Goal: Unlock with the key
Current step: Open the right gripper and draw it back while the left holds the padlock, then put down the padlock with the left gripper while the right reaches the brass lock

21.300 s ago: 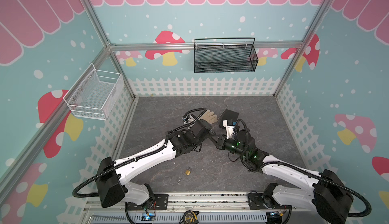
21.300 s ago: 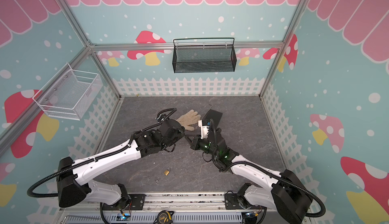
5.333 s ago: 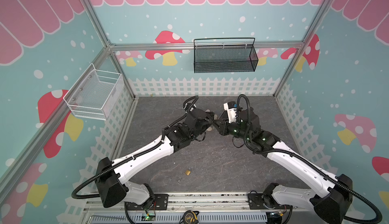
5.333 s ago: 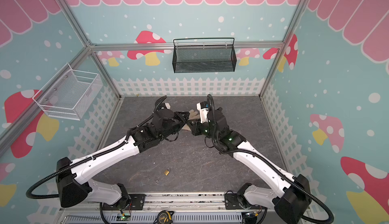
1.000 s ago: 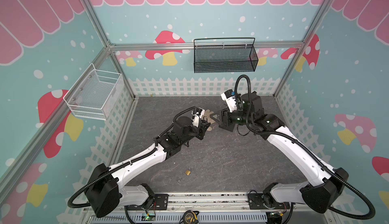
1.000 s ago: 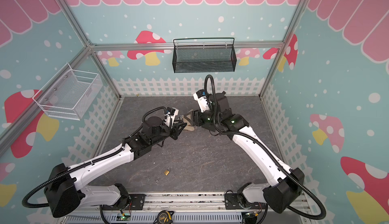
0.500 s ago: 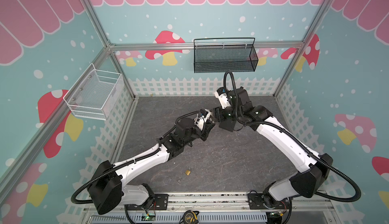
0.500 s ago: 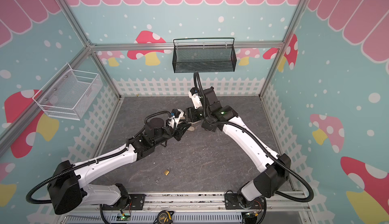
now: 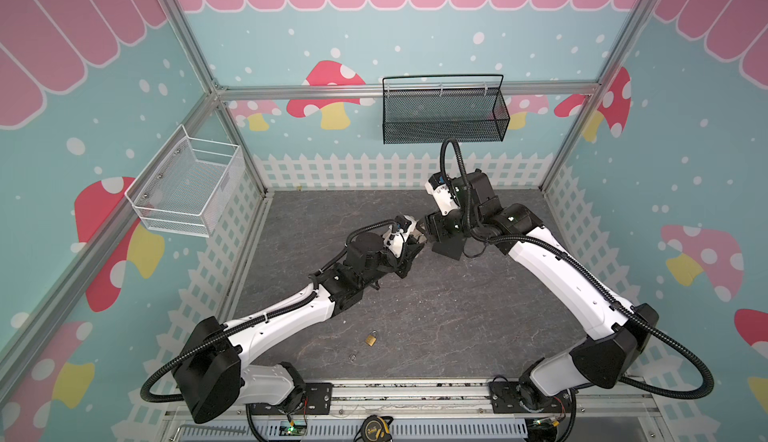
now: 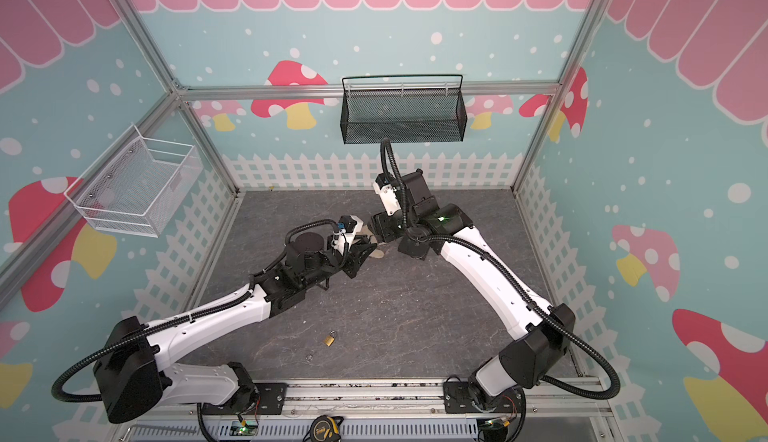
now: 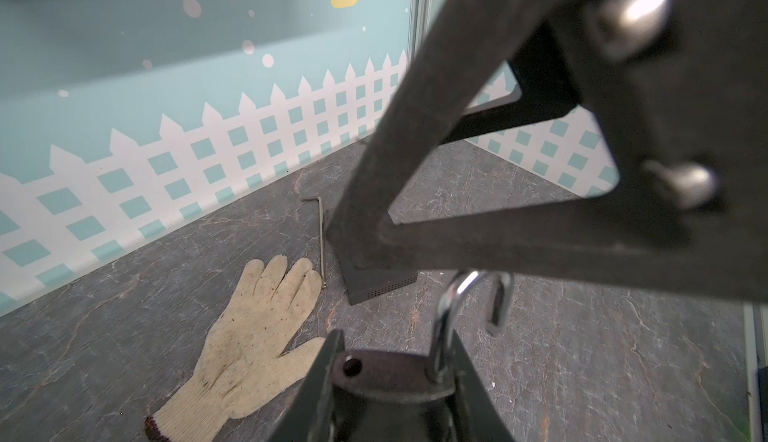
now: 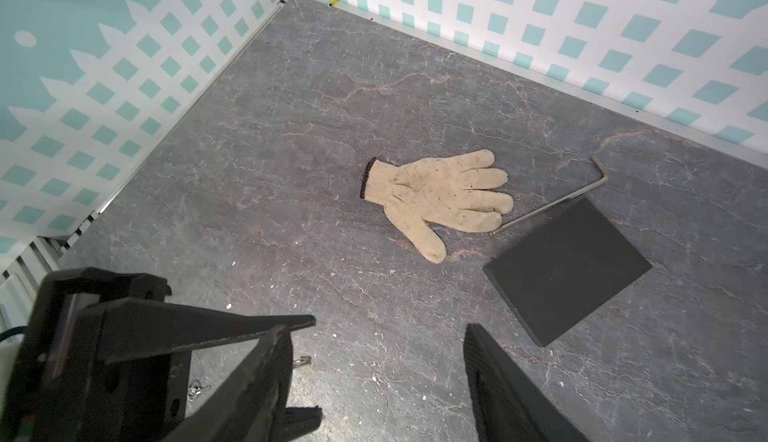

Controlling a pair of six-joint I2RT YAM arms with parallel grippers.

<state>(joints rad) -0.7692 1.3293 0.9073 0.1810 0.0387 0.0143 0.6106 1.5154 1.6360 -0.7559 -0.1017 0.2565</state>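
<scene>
Your left gripper (image 11: 397, 346) clamps a dark metal padlock (image 11: 386, 373) — its silver shackle (image 11: 445, 313) perhaps sprung — and your right gripper (image 12: 376, 332) stands open just right of it.

Grey marbled worktop (image 9: 457, 315). Up around 12 o'clock there's a dirty cream glove (image 12: 436, 194) lying flat, a hex key (image 12: 552, 203) with its tip just beside the fingers, and a flat black slab (image 12: 569, 269) alongside. Down at 7 o'clock sits a little brass padlock (image 9: 371, 339), with a tiny metal bit (image 9: 353, 356) near it.
</scene>
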